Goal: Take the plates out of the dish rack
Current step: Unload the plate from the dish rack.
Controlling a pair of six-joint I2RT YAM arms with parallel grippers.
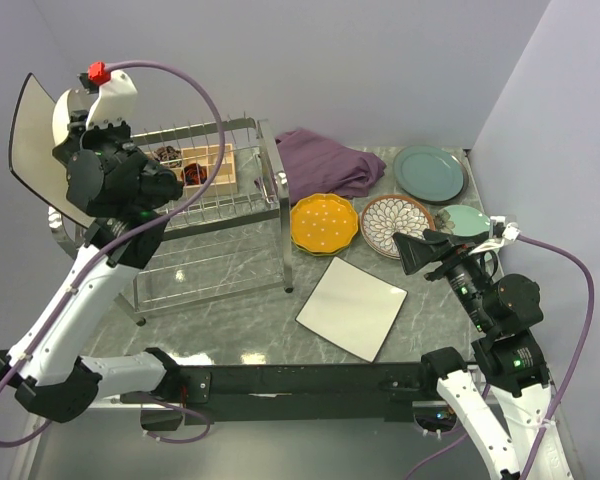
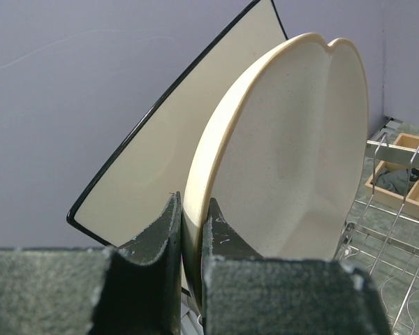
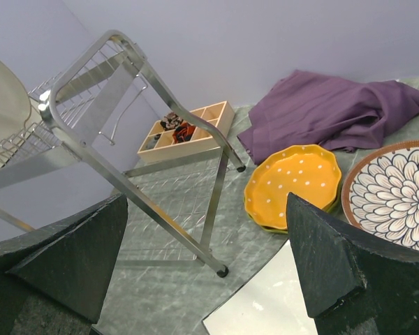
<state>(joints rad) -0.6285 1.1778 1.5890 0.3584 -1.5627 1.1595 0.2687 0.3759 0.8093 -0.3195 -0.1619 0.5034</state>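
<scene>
- Surface: a grey-green marbled table (image 1: 242, 322) carries all items; its polish reflects the rack wires.
- Room: plain pale lilac walls (image 1: 330, 60) close in the back and both sides and meet in a corner at the far right.
- Dish rack (image 1: 280, 190): stands at the far left of the table on tubular steel legs. A wooden compartment box (image 1: 205, 165) sits on the table behind it.
- Left gripper (image 2: 192, 215): raised at the rack's left end, with its fingers pressed onto the lower rim of a heart-shaped cream plate (image 2: 286, 160) held on edge.
- A white square plate with a dark rim (image 2: 160, 153) stands just behind the cream plate. Whether the two plates touch cannot be told.
- Right gripper (image 3: 209, 269): fingers spread wide with nothing between them. It hangs above the table near the right edge and points toward the rack.
- Unloaded plates: a second white square plate (image 1: 352, 307) lies flat at front centre. An orange dotted plate (image 1: 324, 222) rests on a lime-yellow one, with a brown-patterned plate (image 1: 395, 222) just beside it.
- A teal-green plate (image 1: 430, 172) lies behind these. A paler green plate (image 1: 467, 218) is partly hidden by the right arm.
- A purple cloth (image 1: 325, 160) lies crumpled at the back, touching the rack's right side.
- Open room: bare table runs between the rack's right legs and the flat square plate.
</scene>
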